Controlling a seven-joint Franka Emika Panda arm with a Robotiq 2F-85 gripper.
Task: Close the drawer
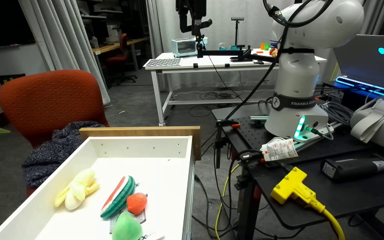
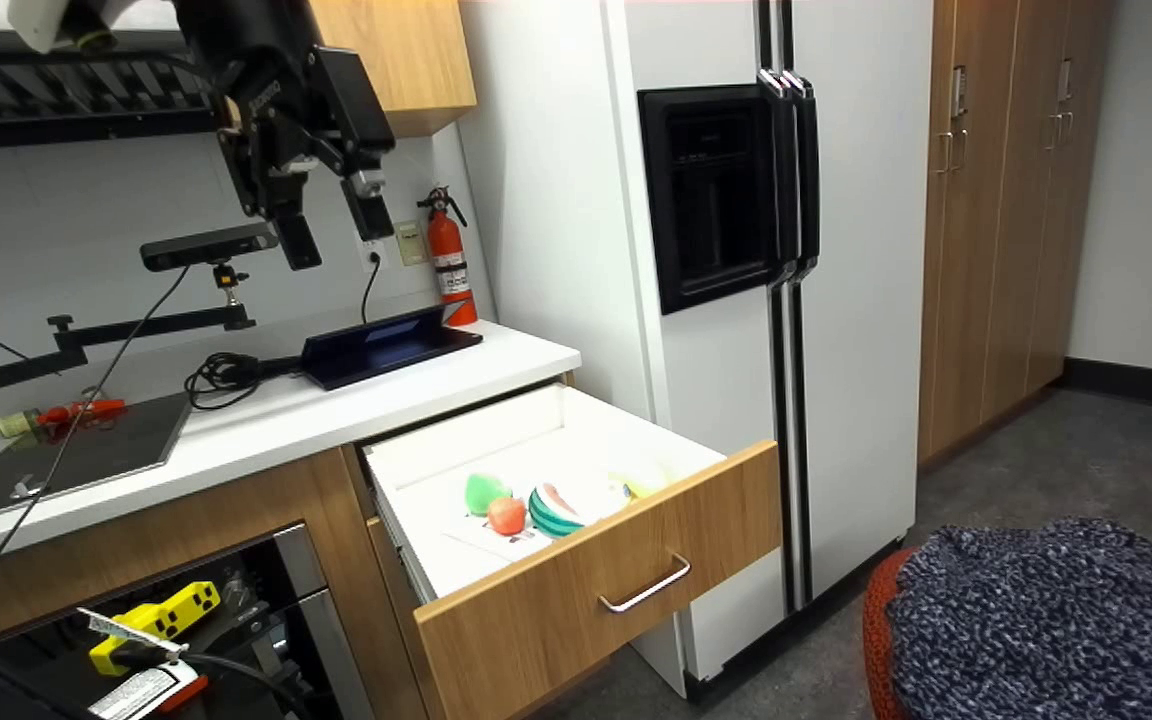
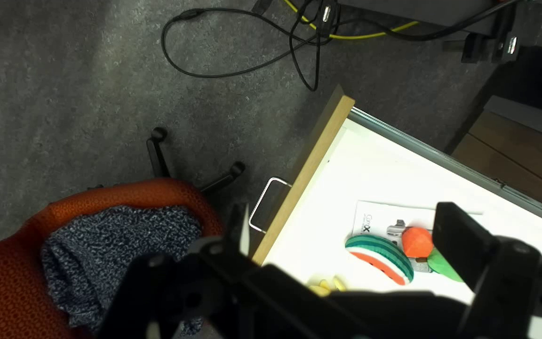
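Drawer (image 2: 576, 570) juts out, open. Hand (image 2: 336, 235) hangs high, well apart, spread and empty, likely so it clears before pushing. Handle (image 2: 649, 592) faces outward for pulling; toys (image 2: 548, 515) lie low inside, shouldn't catch the cabinet (image 2: 341, 530) behind.

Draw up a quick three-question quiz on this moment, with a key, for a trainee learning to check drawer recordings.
1. True or false: the gripper is clear of the handle on the drawer.
2. Inside it, what colour is the toy between the watermelon slice and the green toy? A yellow; B red-orange; C purple.
3. Fill the gap: the gripper's jaws stand ____.

Key
1. True.
2. B, the red-orange toy.
3. Open.
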